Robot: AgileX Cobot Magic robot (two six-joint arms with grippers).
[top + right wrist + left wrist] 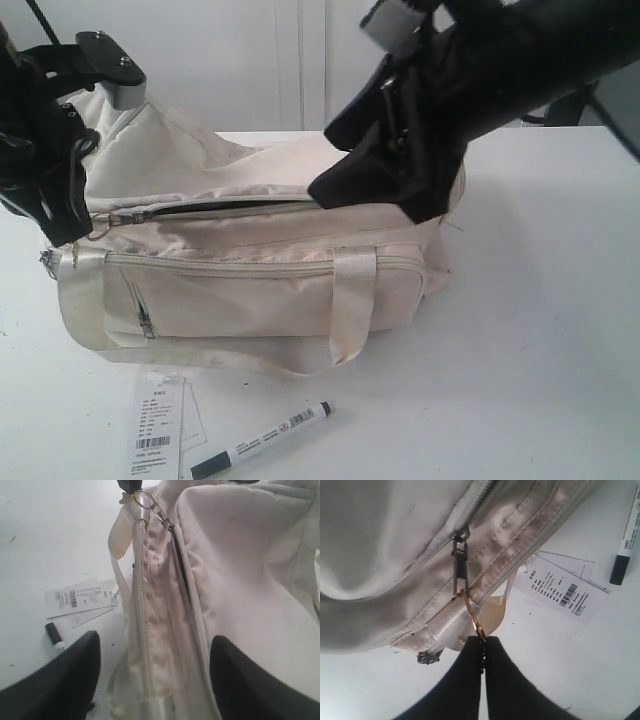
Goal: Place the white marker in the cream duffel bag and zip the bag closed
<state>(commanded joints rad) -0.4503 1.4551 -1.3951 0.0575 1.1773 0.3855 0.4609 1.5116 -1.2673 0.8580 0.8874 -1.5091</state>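
white marker (262, 440) not in bag: lies flat on surface (540, 330) at 6 o'clock of cream duffel bag (250, 290), black end just beside paper tag (155, 430). Top zip (240, 208) partly open. Left tool (482, 641) clamped tight on pull ring (476, 622) at bag's 9 o'clock end. Right tool (156, 637) spread wide, gripping nothing, over bag top at 2 o'clock.

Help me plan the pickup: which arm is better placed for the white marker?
Probably right: the right end effector is open and empty over the cream duffel bag, while the left end effector is clamped on the bag's ring. The white marker lies untouched.
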